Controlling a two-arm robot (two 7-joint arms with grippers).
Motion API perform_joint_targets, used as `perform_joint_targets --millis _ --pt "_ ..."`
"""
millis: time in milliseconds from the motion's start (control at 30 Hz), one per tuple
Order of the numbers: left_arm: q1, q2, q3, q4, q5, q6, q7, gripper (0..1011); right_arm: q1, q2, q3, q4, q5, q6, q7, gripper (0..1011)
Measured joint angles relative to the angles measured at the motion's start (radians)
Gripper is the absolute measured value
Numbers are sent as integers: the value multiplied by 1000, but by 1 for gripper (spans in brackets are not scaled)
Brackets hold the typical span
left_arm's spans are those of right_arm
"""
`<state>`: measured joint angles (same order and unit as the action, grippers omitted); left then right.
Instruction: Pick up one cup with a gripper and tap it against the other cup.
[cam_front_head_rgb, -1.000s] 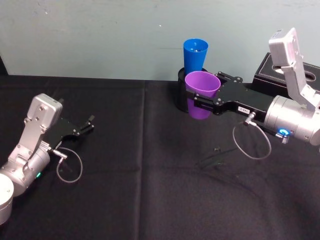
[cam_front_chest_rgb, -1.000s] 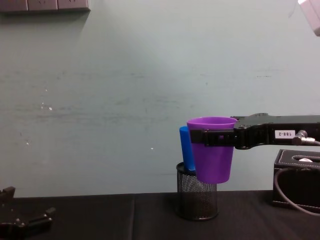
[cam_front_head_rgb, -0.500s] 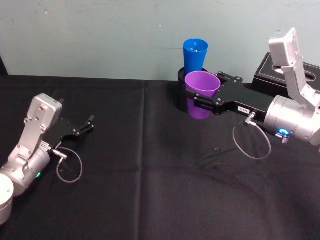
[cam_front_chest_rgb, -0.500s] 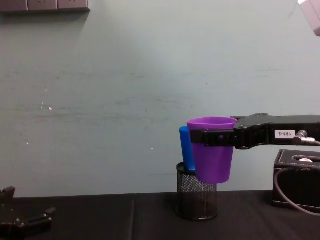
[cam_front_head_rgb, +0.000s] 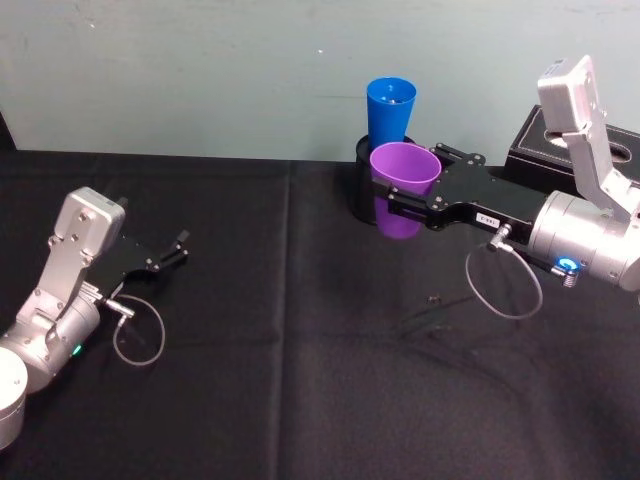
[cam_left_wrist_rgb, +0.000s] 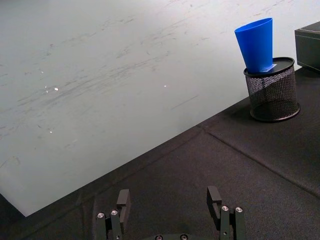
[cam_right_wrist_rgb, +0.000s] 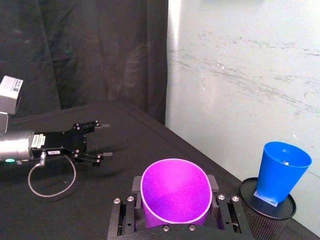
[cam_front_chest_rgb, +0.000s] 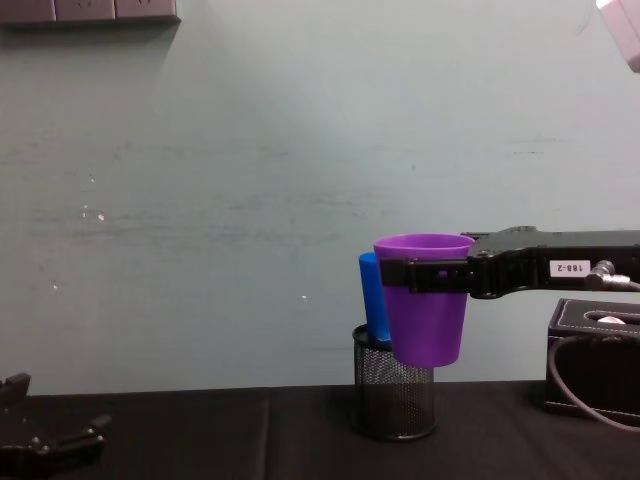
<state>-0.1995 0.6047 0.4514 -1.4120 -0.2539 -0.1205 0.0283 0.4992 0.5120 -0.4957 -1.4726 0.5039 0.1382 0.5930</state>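
The right gripper (cam_front_head_rgb: 400, 195) was clamped around the purple cup (cam_front_head_rgb: 400, 222), holding it upright above the table (cam_front_head_rgb: 300, 380), with the blue cup (cam_front_head_rgb: 390, 108) standing just beyond it toward the wall on the mesh holder (cam_front_chest_rgb: 395, 400), while the left gripper (cam_front_head_rgb: 165, 258) lay spread open, well apart.

Black-clothed table (cam_front_head_rgb: 300, 380): mesh pen holder (cam_front_chest_rgb: 393, 405) near back edge, black box (cam_front_head_rgb: 528, 150) to its right.
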Motion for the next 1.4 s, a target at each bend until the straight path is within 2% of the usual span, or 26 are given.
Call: perform_joint_targets --millis 1400 --pt "0 0 0 0 0 0 0 1005 0 0 0 0 0 0 0 738"
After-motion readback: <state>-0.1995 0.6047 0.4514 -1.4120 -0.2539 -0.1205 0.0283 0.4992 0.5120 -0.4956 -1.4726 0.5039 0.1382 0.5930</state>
